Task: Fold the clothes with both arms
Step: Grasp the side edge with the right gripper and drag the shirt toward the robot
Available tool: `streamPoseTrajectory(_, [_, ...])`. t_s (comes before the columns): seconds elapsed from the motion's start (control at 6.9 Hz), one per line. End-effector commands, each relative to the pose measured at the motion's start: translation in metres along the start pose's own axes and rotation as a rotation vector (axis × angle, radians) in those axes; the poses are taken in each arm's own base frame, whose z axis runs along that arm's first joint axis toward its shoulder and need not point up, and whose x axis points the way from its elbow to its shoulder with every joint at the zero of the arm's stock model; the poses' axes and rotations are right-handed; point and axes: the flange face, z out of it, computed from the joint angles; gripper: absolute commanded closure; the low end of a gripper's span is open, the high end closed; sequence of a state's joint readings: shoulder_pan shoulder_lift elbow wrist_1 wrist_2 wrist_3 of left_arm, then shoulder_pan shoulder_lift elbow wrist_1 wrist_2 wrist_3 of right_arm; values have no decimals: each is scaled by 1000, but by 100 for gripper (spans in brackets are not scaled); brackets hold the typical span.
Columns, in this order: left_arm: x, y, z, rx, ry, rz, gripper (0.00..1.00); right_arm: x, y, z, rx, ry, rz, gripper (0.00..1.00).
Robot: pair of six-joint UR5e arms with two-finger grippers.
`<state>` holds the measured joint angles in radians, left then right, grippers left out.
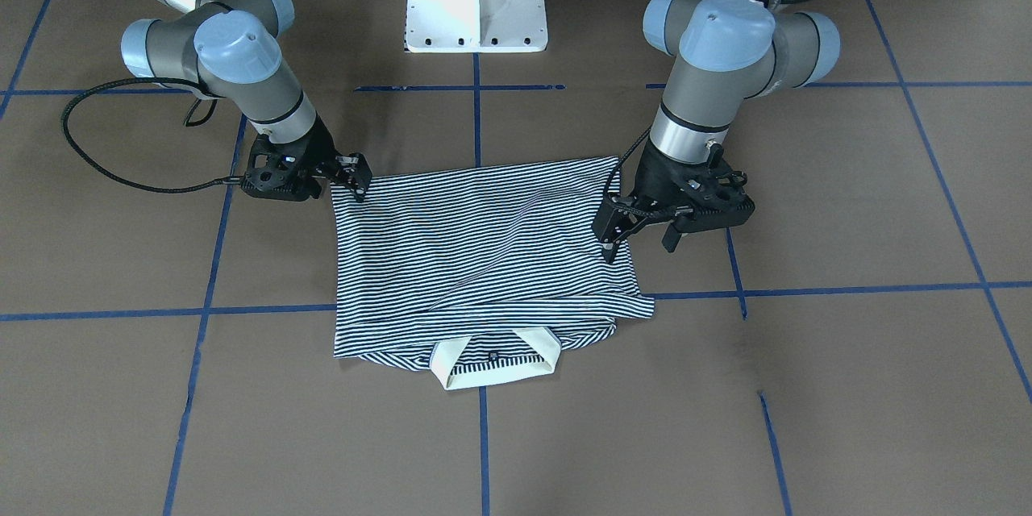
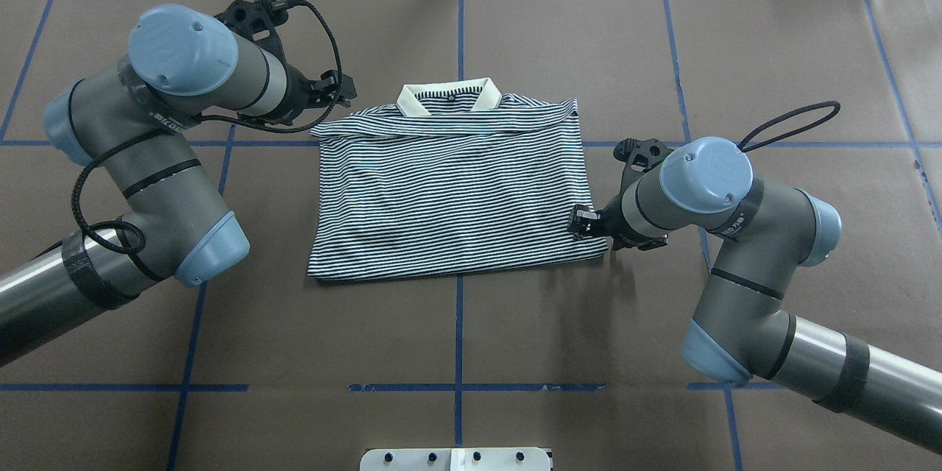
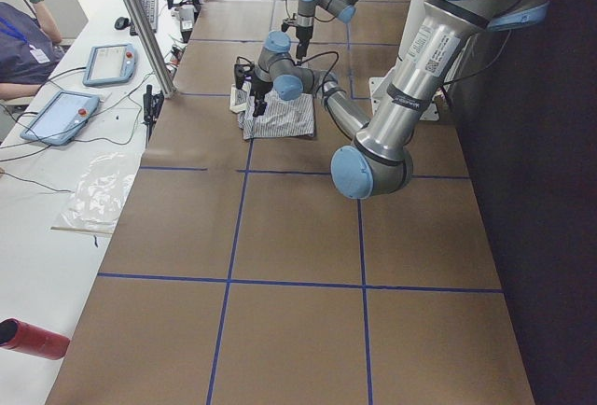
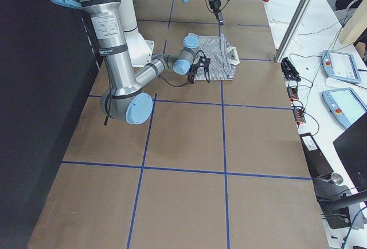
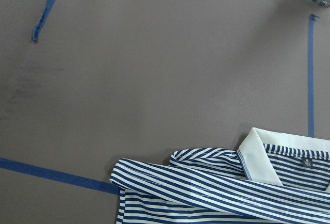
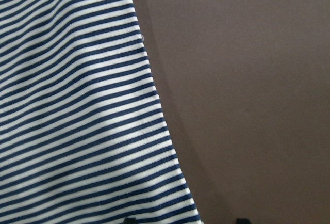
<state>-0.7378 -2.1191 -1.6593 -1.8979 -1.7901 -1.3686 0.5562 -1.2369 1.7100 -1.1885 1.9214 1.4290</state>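
Observation:
The striped polo shirt [image 1: 484, 250] [image 2: 449, 184] lies flat on the brown table, folded into a rough rectangle. Its cream collar [image 2: 449, 97] is on the side far from the robot. My left gripper [image 1: 638, 240] [image 2: 340, 88] hovers open beside the collar-end corner on my left, with nothing between its fingers. The left wrist view looks down on that corner of the shirt [image 5: 216, 193]. My right gripper [image 1: 359, 181] [image 2: 581, 222] is open at the hem-end corner on my right. Its fingertips [image 6: 130, 220] straddle the shirt's edge [image 6: 77, 105].
The white pedestal base [image 1: 476, 0] stands at the robot's side of the table. Blue tape lines [image 2: 459, 294] grid the brown surface. Tablets [image 3: 61, 116], cables and a metal post [image 3: 140, 22] line the operators' bench, where a person [image 3: 19, 32] sits.

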Motion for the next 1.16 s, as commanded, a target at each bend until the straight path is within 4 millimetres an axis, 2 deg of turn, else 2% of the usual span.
streamPoseTrajectory(0.0, [1, 1, -3, 1, 5, 1, 0, -1, 6, 2, -42, -1, -13, 100])
streamPoseTrajectory(0.29, [3, 1, -4, 1, 10, 3, 0, -3, 7, -6, -42, -17, -16, 100])
streamPoseTrajectory(0.43, [4, 0, -5, 2, 11, 3, 0, 12, 13, -16, -43, -18, -18, 100])
streamPoseTrajectory(0.58, [4, 1, -6, 3, 13, 2, 0, 36, 25, -29, -47, -15, -19, 100])
streamPoseTrajectory(0.87, [7, 2, -14, 7, 28, 4, 0, 90, 98, -66, -128, 2, -63, 100])
streamPoseTrajectory(1.01, [9, 4, -20, 7, 41, 6, 0, 103, 141, -73, -195, 21, -45, 100])
